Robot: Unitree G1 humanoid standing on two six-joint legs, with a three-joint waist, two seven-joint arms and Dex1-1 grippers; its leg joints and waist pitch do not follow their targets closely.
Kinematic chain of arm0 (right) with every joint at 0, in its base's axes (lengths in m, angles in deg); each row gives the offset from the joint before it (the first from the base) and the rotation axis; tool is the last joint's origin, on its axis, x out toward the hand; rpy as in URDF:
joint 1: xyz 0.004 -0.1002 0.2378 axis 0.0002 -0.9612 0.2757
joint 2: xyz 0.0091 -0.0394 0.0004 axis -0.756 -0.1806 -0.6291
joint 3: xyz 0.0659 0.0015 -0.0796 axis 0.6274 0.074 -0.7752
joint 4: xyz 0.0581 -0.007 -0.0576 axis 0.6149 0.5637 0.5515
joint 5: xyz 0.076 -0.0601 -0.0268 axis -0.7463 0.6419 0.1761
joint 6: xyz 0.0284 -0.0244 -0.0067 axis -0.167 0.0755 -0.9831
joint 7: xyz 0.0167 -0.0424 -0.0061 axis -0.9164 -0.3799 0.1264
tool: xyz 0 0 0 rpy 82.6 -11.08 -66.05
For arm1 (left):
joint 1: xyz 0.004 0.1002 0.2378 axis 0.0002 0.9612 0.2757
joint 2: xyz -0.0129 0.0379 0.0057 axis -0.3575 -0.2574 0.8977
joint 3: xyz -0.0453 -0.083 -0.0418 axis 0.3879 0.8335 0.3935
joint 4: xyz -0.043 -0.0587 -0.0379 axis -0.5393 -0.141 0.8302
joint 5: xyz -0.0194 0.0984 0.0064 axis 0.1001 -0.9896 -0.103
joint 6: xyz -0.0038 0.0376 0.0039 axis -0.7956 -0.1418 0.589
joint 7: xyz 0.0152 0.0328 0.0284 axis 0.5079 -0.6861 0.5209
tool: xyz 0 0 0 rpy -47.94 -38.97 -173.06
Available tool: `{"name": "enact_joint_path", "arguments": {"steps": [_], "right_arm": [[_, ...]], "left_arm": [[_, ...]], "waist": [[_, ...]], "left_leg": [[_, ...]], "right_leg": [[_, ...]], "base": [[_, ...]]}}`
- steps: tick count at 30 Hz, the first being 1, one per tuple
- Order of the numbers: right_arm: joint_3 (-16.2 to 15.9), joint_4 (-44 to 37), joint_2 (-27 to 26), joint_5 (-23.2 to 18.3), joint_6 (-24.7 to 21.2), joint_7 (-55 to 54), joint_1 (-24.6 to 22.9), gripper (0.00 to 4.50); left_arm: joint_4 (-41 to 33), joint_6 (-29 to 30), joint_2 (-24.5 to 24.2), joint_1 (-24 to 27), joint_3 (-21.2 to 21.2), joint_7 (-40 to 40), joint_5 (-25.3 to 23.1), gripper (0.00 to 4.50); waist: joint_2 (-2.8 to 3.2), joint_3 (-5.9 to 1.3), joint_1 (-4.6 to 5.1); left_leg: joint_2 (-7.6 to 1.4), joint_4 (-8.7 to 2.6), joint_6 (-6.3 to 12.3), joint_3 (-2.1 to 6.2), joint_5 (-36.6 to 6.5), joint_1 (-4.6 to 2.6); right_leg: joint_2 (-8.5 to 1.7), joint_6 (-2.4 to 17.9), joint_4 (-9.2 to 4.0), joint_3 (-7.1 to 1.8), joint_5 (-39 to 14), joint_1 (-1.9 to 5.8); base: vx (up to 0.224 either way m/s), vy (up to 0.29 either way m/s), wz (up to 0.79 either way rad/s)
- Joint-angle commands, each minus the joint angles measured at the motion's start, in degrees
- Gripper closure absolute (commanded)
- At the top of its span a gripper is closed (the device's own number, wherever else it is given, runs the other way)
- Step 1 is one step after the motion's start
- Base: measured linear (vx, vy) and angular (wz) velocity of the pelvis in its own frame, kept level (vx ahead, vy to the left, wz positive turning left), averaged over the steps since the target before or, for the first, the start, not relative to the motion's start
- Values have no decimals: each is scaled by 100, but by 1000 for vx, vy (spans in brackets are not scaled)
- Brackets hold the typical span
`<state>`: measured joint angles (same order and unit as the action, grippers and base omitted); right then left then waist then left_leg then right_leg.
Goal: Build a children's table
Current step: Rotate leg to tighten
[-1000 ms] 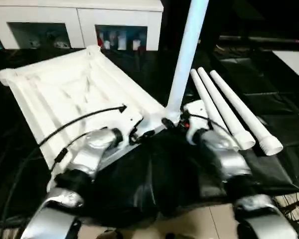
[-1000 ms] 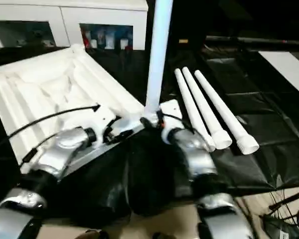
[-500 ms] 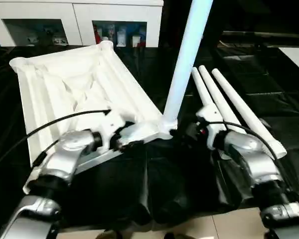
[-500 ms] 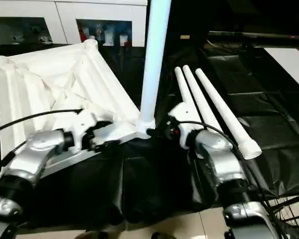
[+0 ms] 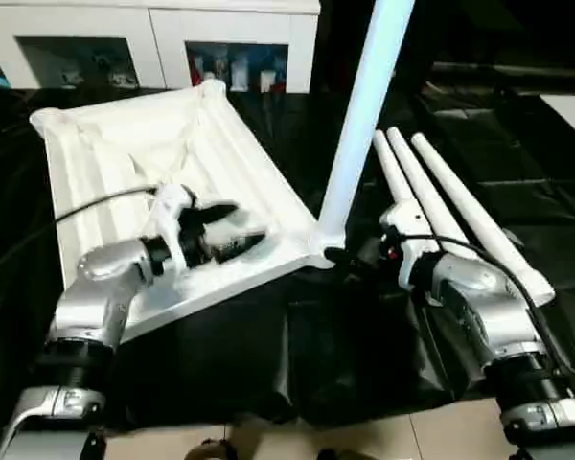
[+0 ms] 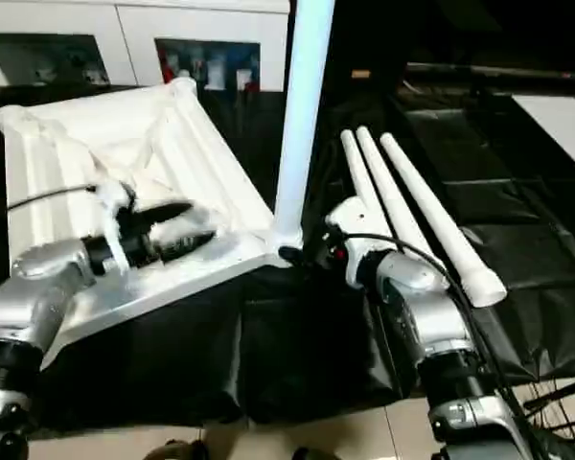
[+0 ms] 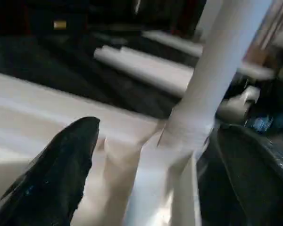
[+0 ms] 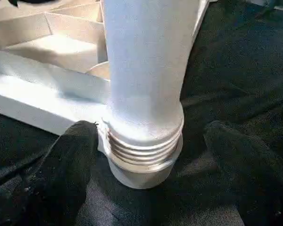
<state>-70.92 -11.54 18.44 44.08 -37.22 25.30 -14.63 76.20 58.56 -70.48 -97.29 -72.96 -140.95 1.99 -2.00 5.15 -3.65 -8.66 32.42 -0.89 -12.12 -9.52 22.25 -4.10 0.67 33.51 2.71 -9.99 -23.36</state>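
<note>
We count one white plastic rectangular table top [image 5: 144, 182] with a raised rim and ribbed underside, lying upside down on the black-covered tabletop [image 5: 364, 335]. We count four long white tapered tube legs. One upright leg [image 5: 359, 125] stands in the top's near corner socket [image 5: 318, 251]; its threaded collar shows in the right wrist view. Three loose legs [image 5: 450, 206] lie side by side on the tabletop, just beside the upright one.

The left gripper [image 5: 232, 230] hovers over the top's near rim, jaws spread wide and holding nothing. The right gripper [image 8: 151, 155] sits at the base of the upright leg, jaws open on either side of the collar, one fingertip [image 8: 80, 146] close beside it.

A white glass-door cabinet [image 5: 153, 43] stands beyond the far edge. Bare black covering lies between the arms.
</note>
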Motion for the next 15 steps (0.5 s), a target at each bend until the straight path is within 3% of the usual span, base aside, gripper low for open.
{"name": "enact_joint_path", "arguments": {"steps": [1,4,7,11,15], "right_arm": [[109,-210,20,-44,-86,-28,-116,50],[143,-356,33,-114,-142,-53,-213,50],[153,-442,39,-154,-174,-90,-267,50],[193,-548,19,-196,-220,-142,-327,50],[204,-649,12,-214,-274,-163,-378,50]], "left_arm": [[-344,391,68,-34,105,94,328,6],[-1089,1343,212,190,149,135,1068,6],[-1497,1628,331,366,100,154,1362,6],[-1869,1544,450,609,-117,249,1226,6],[-2124,1223,536,775,-332,315,954,6]], "waist": [[60,-354,-22],[57,-353,-27],[48,-314,-18],[40,-262,15],[50,-250,13]], "left_leg": [[-501,-357,269,212,-1128,-180],[-506,-346,308,211,-1039,-180],[-489,-349,342,210,-1112,-158],[-491,-374,363,227,-1211,-151],[-496,-378,370,236,-1160,-153]], "right_leg": [[-489,1633,-265,-292,-580,251],[-498,1660,-249,-293,-492,265],[-482,1643,-297,-295,-723,254],[-469,1390,-355,-304,-1172,241],[-459,1278,-369,-306,-1169,233]], "base": [[0,0,0],[0,0,0],[0,0,0],[0,0,0],[0,0,0]]}}
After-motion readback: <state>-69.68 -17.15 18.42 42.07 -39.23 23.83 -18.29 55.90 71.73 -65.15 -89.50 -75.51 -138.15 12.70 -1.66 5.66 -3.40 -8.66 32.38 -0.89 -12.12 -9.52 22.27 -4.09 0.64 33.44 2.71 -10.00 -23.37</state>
